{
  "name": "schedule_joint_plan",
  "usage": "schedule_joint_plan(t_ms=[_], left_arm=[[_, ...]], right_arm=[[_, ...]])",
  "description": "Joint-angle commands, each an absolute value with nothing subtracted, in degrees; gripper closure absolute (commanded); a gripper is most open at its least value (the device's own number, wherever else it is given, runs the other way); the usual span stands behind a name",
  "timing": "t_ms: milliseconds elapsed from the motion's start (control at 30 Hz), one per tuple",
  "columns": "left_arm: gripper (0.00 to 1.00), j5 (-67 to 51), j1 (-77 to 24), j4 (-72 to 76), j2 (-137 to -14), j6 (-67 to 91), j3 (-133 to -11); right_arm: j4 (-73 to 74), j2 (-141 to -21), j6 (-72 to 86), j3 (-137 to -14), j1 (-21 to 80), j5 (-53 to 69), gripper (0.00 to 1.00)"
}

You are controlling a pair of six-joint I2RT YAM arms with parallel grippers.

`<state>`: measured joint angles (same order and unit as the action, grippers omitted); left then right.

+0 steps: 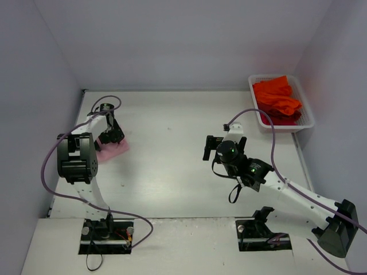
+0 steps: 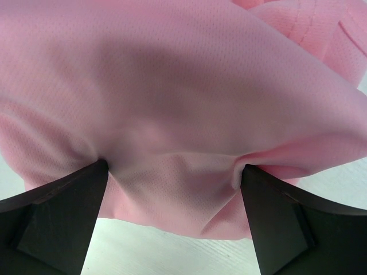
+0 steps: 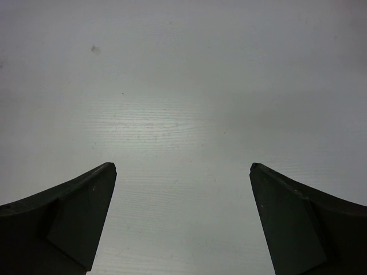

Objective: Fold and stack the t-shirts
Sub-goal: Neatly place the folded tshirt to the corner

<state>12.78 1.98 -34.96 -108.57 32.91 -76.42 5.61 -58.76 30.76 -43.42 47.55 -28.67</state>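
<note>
A flat white table (image 1: pixel 172 120) is bounded by pale walls at the back and on both sides; most of its middle is seen bare, so broad room for spreading and folding is judged to lie between the two arms. At the far right corner a white plastic mesh basket (image 1: pixel 287 129) is set, and the bright orange-red cloth t-shirts (image 1: pixel 277 97) are heaped inside it, crumpled and unfolded. The plain light pink cloth t-shirt (image 1: pixel 116 150) is found at the left of the table, near the left wall, folded into a small, rather flat rectangle. The cloth is judged thin, light and limp — a fine knit with soft folds is shown in the left wrist view; it is best taken at a hem, a shoulder seam or a sleeve edge, where a single layer can be pinched, not at the bulk of the folded cloth. The left gripper (image 1: pixel 110 137) is pressed down onto the pink shirt; its jaws are set wide, with cloth puckered against each dark finger (image 2: pixel 57 220) and a broad span of fabric between them, nothing clamped. The right gripper (image 1: pixel 208 148) is poised over bare table near the middle, its jaws likewise spread wide and holding nothing. Care is called for at the left wall, which is close to the pink shirt; the basket's rim must be cleared when the orange-red shirts are drawn out.
</note>
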Motion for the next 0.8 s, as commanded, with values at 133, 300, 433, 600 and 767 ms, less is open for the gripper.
schedule_joint_plan(t_ms=[133, 300, 433, 600, 767], left_arm=[[0.06, 18.28, 2.2, -38.23, -108.1, 30.32, -80.77], [0.07, 20.56, 2.2, -39.9, -110.65, 29.53, -83.49], [0.06, 20.92, 2.2, -40.25, -111.88, 28.92, -84.46], [0.06, 21.97, 2.11, -40.87, -112.94, 27.52, -85.25], [0.06, 21.97, 2.11, -40.78, -113.29, 26.63, -85.96]], right_arm=[[4.83, -57.57, 30.85, -46.49, 47.11, -29.27, 0.0], [5.1, -57.13, 30.94, -46.49, 47.11, -29.36, 0.0], [5.8, -56.43, 30.94, -46.49, 47.11, -29.71, 0.0], [6.06, -56.16, 31.11, -46.58, 47.11, -30.06, 0.0], [6.06, -56.51, 31.55, -46.58, 47.11, -29.97, 0.0]])
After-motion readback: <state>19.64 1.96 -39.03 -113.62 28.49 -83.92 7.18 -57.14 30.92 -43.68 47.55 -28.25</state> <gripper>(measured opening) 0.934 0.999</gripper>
